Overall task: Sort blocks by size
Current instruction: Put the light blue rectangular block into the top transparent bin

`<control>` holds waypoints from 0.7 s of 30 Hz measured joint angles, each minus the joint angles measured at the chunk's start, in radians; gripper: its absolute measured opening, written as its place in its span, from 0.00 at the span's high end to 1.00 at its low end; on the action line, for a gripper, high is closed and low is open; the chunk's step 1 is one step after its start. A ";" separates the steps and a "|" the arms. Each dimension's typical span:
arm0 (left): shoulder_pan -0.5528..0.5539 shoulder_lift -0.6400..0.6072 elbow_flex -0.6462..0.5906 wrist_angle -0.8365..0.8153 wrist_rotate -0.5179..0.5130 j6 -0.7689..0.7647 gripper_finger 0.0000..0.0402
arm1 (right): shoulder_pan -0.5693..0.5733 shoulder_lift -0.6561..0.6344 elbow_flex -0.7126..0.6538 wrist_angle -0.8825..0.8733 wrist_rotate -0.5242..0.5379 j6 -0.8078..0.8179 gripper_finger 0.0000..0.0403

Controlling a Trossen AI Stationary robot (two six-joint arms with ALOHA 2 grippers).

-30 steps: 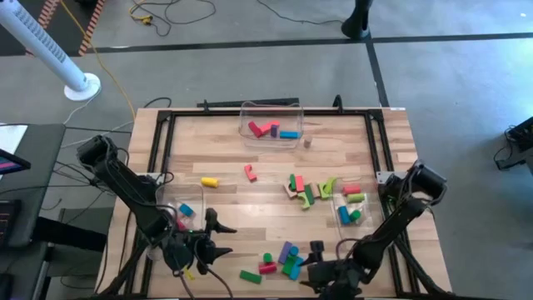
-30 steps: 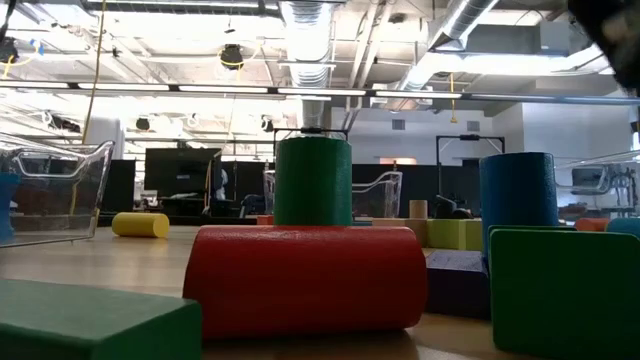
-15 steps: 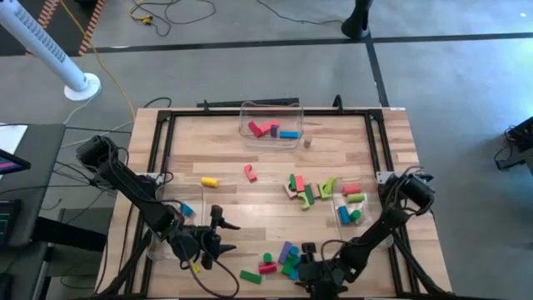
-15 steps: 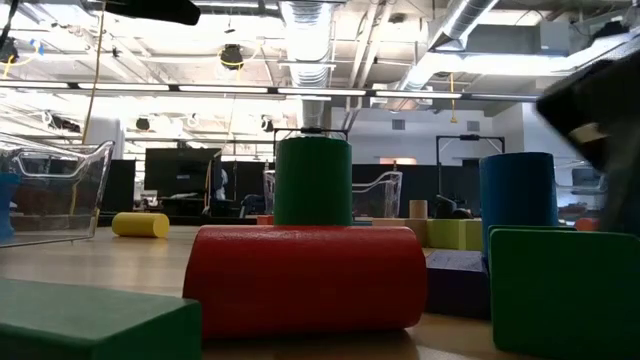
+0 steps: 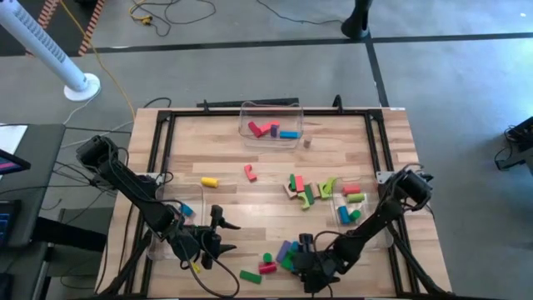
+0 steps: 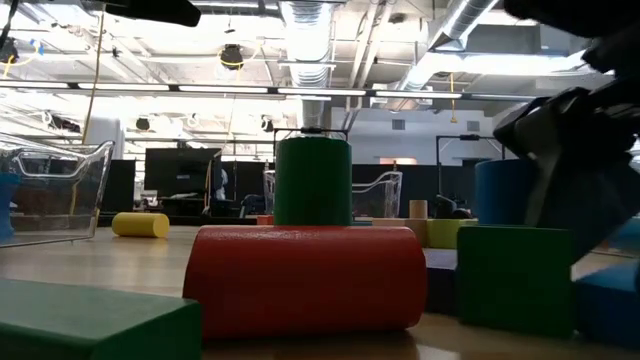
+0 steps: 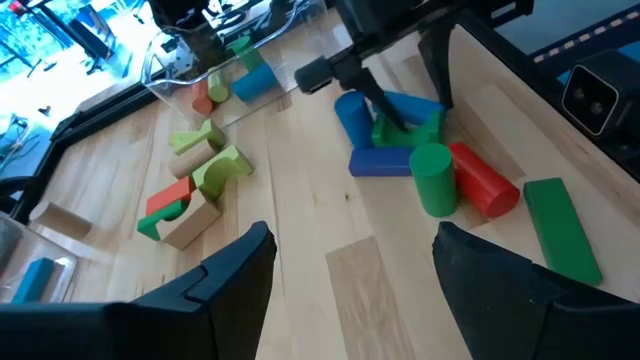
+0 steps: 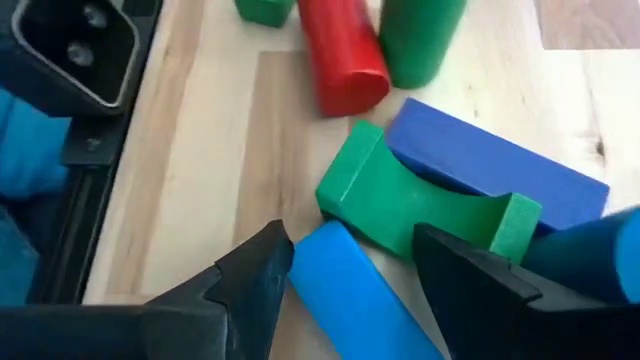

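- so the right gripper [image 5: 310, 262] had slid in over the last second from the near edge of the table [image 5: 225, 150] toward the little cluster of blocks near the front edge, and was now right over it
- its fingers [image 8: 250, 285] were wide apart and had hold of nothing; between them lay a light blue bar [image 8: 350, 290], touching a green arch block [image 8: 400, 205] with a dark blue bar [image 8: 490, 170] behind it
- my read: it was lining up a pick from that cluster, nothing sorted out of it yet
- the left gripper [image 5: 215, 229] had crept forward a bit too, then sat parked near the front left, fingers [image 7: 235, 275] spread and empty
- red cylinder [image 6: 305, 278] and green cylinder [image 6: 313, 180] were beside that cluster, a green bar [image 5: 250, 276] near the front edge
- bins: the far clear bin [image 5: 271, 117] held red, pink and blue pieces; the right bin [image 5: 340, 218] had a few green, red and blue ones; the left bin [image 5: 166, 196] showed a blue and a pink one
- a loose pile [image 5: 306, 188] and a yellow cylinder [image 5: 209, 181] were out mid-table
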 joint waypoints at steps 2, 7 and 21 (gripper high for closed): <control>0.000 0.000 0.000 0.000 0.000 0.000 0.35 | -0.013 0.000 0.000 -0.003 -0.005 -0.001 0.37; 0.000 0.000 0.000 0.000 0.000 -0.001 0.35 | -0.050 -0.011 -0.002 -0.017 -0.024 -0.006 0.37; 0.000 0.000 0.000 -0.004 0.000 -0.006 0.35 | -0.019 -0.030 -0.004 -0.022 -0.089 0.026 0.37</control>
